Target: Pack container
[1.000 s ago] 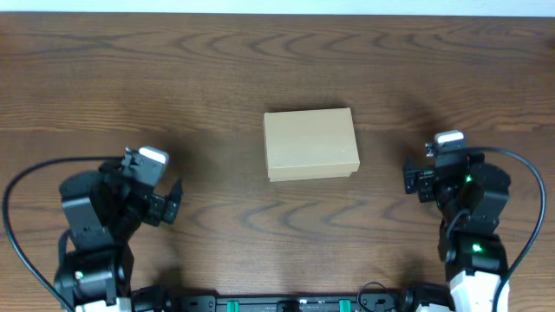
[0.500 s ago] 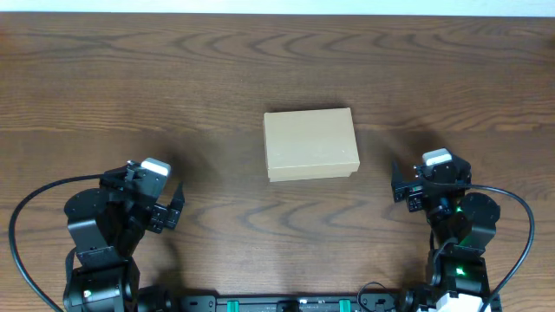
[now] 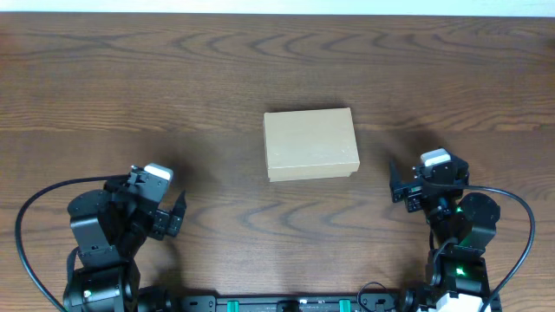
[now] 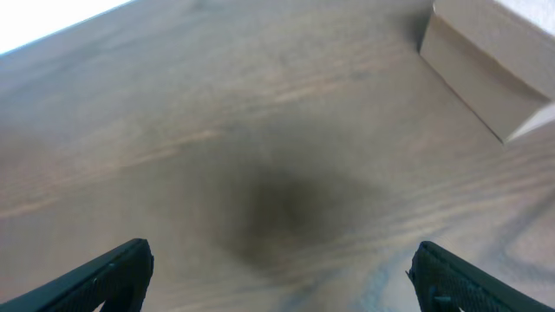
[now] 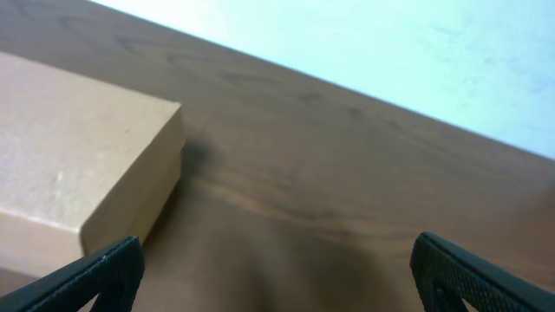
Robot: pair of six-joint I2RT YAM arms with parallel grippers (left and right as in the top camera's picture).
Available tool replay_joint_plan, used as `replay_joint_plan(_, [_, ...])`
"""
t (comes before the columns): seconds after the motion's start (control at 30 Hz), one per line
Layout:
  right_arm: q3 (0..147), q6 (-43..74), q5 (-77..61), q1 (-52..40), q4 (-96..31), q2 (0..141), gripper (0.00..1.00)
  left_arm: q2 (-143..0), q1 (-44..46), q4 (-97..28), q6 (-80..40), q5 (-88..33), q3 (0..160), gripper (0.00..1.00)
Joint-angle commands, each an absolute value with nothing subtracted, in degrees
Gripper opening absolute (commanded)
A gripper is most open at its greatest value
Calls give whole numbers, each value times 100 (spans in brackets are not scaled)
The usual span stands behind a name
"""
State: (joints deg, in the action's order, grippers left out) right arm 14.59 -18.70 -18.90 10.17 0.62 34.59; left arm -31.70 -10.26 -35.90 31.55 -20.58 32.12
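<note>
The container (image 3: 310,144) is a plain tan cardboard box lying flat in the middle of the wooden table (image 3: 217,69), its lid down. It shows at the top right of the left wrist view (image 4: 494,61) and at the left of the right wrist view (image 5: 69,173). My left gripper (image 3: 169,210) sits near the front left, well apart from the box, open with only bare wood between its fingers (image 4: 279,260). To the box's right, a short gap away, my right gripper (image 3: 406,185) is open and empty (image 5: 277,251).
Black cables (image 3: 26,217) loop from both arm bases near the front edge. A pale wall or floor strip (image 5: 390,52) lies beyond the table's far edge. No other loose objects are in view.
Both arms have drawn back toward the front edge; the right gripper also shifted left, nearer the box. The box has not moved and both grippers stay open.
</note>
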Motion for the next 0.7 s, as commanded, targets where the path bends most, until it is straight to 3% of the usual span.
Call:
replay_joint_plan(0.0, [1431, -1739, -2082, 1052, -161, 3424, 99, -3148, -1015, -3765, 3155, -1994, 3186, 96])
replay_joint_plan(0.4, [1428, -1828, -1822, 1052, -1564, 3430, 99, -3148, -1015, -4222, 3155, -1992, 3186, 95])
replay_joint_plan(0.67, [1428, -1900, -1835, 548, 318, 2867, 99, -3148, -1015, -4222, 3155, -1994, 3186, 96])
